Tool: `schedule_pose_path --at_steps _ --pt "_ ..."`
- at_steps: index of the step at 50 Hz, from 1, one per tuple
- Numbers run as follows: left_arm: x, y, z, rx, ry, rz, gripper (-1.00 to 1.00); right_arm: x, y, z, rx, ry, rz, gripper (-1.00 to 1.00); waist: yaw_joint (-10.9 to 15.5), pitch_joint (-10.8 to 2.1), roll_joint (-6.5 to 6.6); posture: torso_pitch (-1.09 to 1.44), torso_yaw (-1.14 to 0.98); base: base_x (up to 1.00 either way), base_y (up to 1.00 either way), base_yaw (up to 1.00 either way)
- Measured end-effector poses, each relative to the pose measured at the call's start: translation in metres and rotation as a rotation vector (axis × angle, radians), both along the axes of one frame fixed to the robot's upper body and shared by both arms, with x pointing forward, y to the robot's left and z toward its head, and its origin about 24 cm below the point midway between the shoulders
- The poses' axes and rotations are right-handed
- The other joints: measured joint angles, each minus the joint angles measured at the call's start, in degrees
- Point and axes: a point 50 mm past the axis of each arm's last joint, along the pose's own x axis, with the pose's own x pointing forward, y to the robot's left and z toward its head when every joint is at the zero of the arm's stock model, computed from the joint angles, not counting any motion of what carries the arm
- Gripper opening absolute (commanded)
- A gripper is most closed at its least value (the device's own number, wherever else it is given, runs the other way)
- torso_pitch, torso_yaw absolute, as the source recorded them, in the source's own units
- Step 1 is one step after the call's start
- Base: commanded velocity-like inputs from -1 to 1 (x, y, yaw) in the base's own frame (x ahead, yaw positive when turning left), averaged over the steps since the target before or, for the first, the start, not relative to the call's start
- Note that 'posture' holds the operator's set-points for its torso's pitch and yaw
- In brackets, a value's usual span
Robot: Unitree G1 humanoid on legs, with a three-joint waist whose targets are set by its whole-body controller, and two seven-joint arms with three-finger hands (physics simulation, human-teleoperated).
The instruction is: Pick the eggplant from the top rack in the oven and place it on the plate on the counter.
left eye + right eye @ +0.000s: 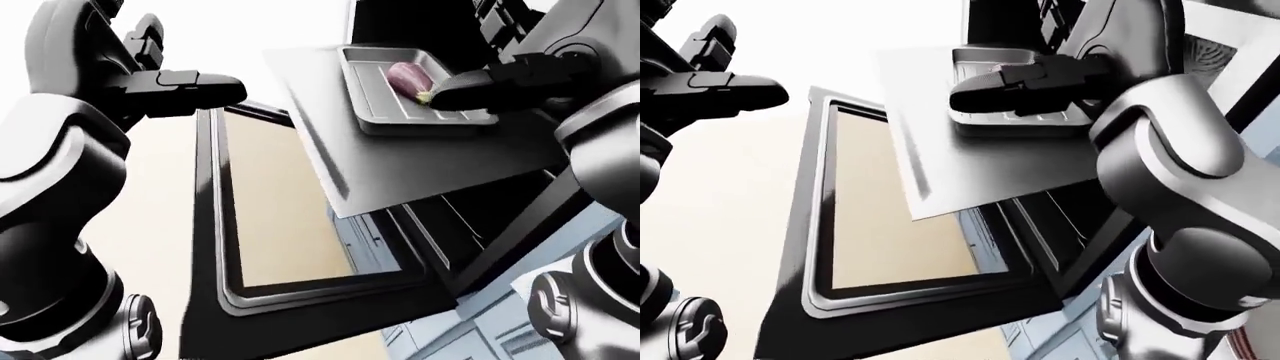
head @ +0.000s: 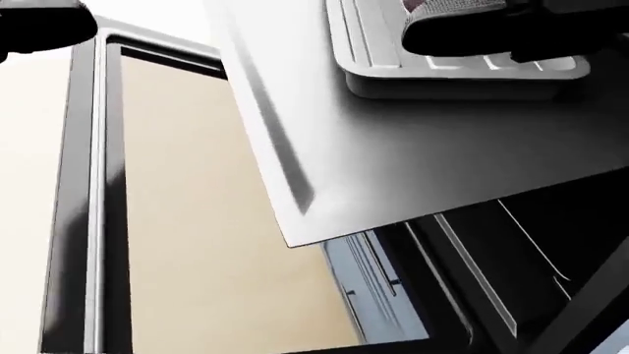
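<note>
The purple eggplant (image 1: pixel 408 76) lies in a shallow metal tray (image 1: pixel 390 112) that sits on the grey rack sheet (image 1: pixel 400 172) pulled out of the oven. In the left-eye view my right hand (image 1: pixel 445 91) reaches in from the right, its dark fingers stretched over the tray and well above the eggplant, not closed round it. The right-eye view has that hand (image 1: pixel 985 90) hiding the eggplant. My left hand (image 1: pixel 215 88) hovers open and empty at the upper left, above the oven door. No plate shows in any view.
The black oven door (image 1: pixel 300 296) hangs open below the rack, its glass showing beige floor. The dark oven cavity (image 1: pixel 500 210) lies to the right. Blue-grey cabinet fronts (image 1: pixel 500 330) stand at the lower right.
</note>
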Motion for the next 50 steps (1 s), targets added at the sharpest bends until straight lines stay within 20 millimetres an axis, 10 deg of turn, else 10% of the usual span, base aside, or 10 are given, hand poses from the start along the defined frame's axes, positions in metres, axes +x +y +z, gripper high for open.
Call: schedule_pose_path --at_steps 4,20,28,50 --pt "0.002 0.001 0.001 0.0 -0.002 0.004 1.0 0.001 0.001 0.001 -0.007 -0.007 0.003 1.0 0.3 1.02 -3.85 0.0 0.0 0.03 -0.07 0.01" --pt "-0.003 0.003 0.006 -0.004 -0.045 0.007 1.0 0.003 0.002 0.002 -0.023 -0.011 0.005 1.0 -1.1 -0.04 2.31 0.0 0.0 0.0 0.0 0.67" --pt "0.005 -0.001 -0.004 0.014 0.034 -0.011 1.0 0.012 -0.016 0.006 -0.04 0.051 -0.105 1.0 -1.8 2.4 -1.17 0.0 0.0 0.0 0.0 0.0" --pt "0.008 -0.001 -0.008 0.026 0.039 -0.029 1.0 0.036 -0.032 0.01 -0.086 0.161 -0.262 1.0 -1.6 -1.63 -0.02 -0.12 0.0 0.0 0.0 0.0"
